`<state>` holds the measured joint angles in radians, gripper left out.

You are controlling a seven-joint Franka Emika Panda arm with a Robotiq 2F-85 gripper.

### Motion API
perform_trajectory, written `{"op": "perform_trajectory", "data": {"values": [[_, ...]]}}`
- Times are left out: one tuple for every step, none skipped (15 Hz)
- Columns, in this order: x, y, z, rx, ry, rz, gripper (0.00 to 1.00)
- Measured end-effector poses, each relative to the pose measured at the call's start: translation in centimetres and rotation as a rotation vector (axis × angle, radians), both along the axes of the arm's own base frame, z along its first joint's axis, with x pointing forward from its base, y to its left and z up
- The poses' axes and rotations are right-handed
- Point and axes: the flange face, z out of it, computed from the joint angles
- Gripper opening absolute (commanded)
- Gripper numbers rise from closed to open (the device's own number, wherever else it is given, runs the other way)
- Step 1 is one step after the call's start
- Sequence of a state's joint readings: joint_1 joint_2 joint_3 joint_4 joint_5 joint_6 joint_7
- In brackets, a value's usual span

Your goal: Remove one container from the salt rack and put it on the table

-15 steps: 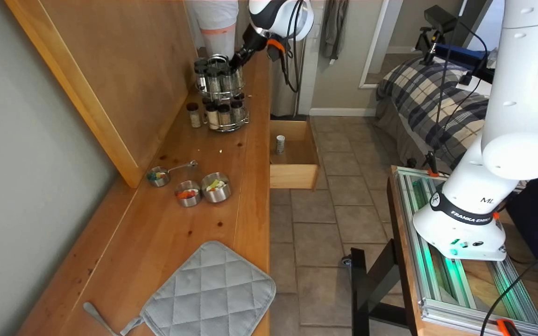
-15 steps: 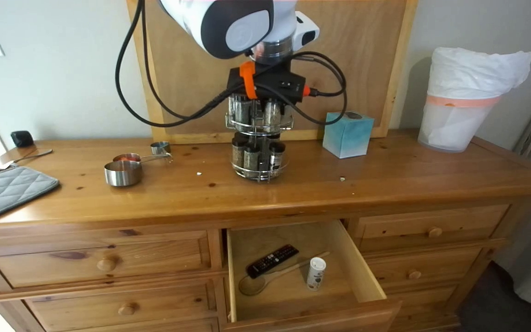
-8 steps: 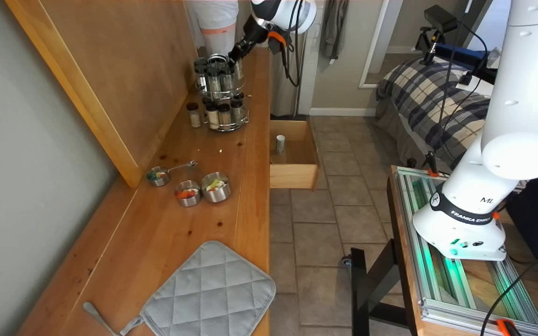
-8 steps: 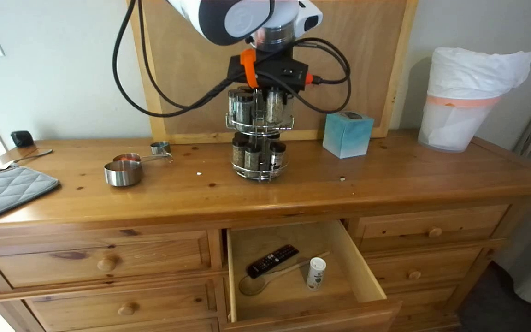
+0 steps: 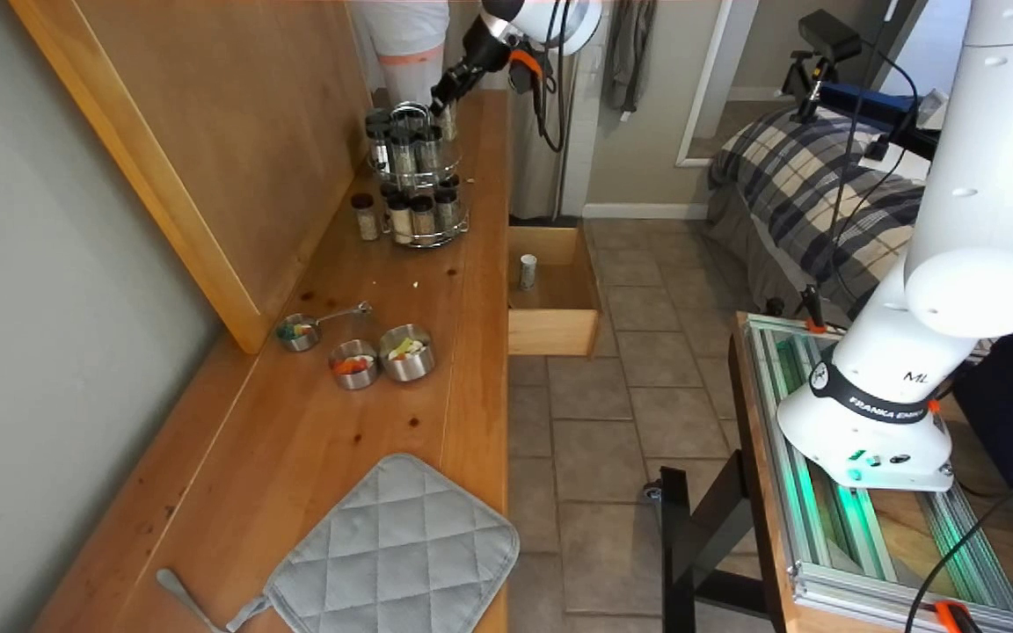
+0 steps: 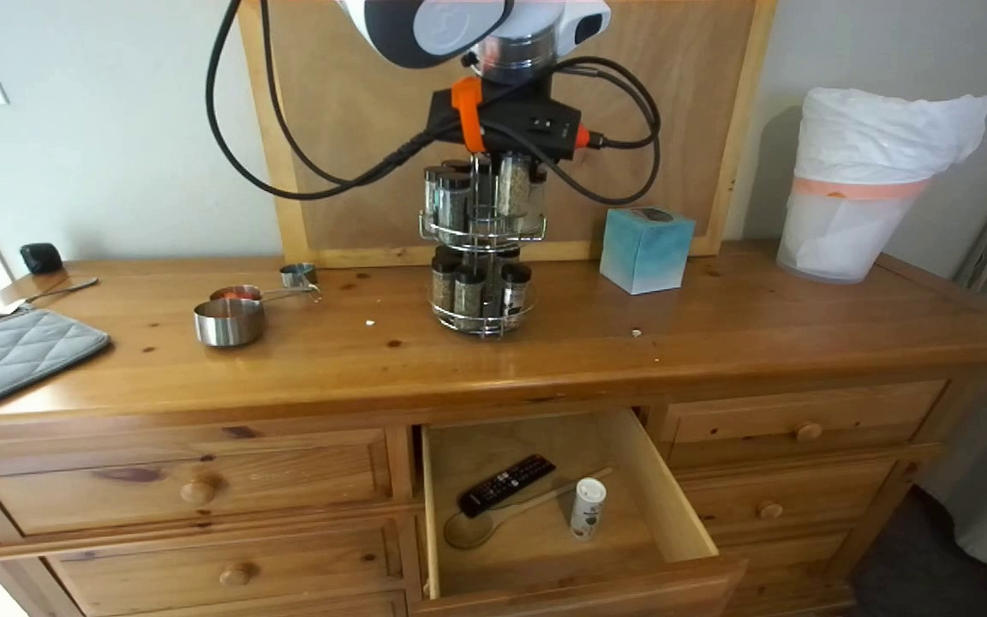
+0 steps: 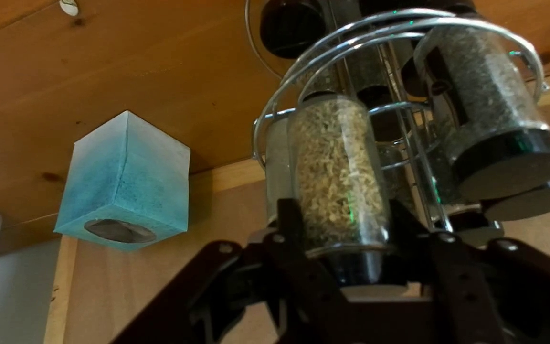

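Note:
My gripper [image 7: 344, 220] is shut on a small glass spice jar [image 7: 334, 167] with a dark cap and pale dried herbs. The fingers [image 7: 289, 215] grip it near the cap. The jar also shows under the gripper in both exterior views [image 5: 448, 123] [image 6: 512, 187], at the upper tier, raised above its neighbours. I cannot tell if its base is fully clear of the wire ring. The spice rack [image 6: 481, 248], two tiers of shiny wire, holds several other dark-capped jars. It stands on the wooden table [image 6: 331, 368]. Another jar [image 5: 367, 220] stands on the table beside the rack.
A blue tissue box [image 6: 648, 248] and a white bin [image 6: 845, 206] stand on one side of the rack. Metal measuring cups [image 5: 406, 353] and a grey quilted mat [image 5: 401, 554] lie along the table. An open drawer [image 6: 673, 506] below holds a remote, wooden spoon and white cylinder.
My gripper has moved up and slightly away from the rack's centre, lifting the held jar with it. The rack and the other jars have stayed in place.

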<state>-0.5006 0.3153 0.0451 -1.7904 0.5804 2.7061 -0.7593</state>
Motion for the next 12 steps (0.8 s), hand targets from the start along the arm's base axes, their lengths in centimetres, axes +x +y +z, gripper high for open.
{"op": "perform_trajectory", "data": {"values": [[-0.2, -0.1, 0.3, 0.001, -0.004, -0.004, 0.24], [-0.6, -0.2, 0.7, -0.001, -0.008, -0.008, 0.24], [-1.0, -0.3, 1.3, -0.004, -0.015, -0.015, 0.24], [-1.6, -0.4, 2.1, -0.009, -0.023, -0.022, 0.24], [-2.3, -0.5, 3.0, -0.016, -0.03, -0.03, 0.24], [-3.0, -0.6, 3.8, -0.024, -0.039, -0.038, 0.24], [-3.8, -0.5, 4.6, -0.03, -0.046, -0.043, 0.24], [-4.6, -0.3, 5.3, -0.036, -0.05, -0.043, 0.24], [-5.4, 0.2, 5.9, -0.044, -0.052, -0.036, 0.24], [-6.1, 0.8, 6.3, -0.05, -0.045, -0.01, 0.24], [-6.8, 1.8, 6.6, -0.052, -0.031, 0.027, 0.24], [-7.3, 2.9, 6.8, -0.054, -0.015, 0.079, 0.24]]}}
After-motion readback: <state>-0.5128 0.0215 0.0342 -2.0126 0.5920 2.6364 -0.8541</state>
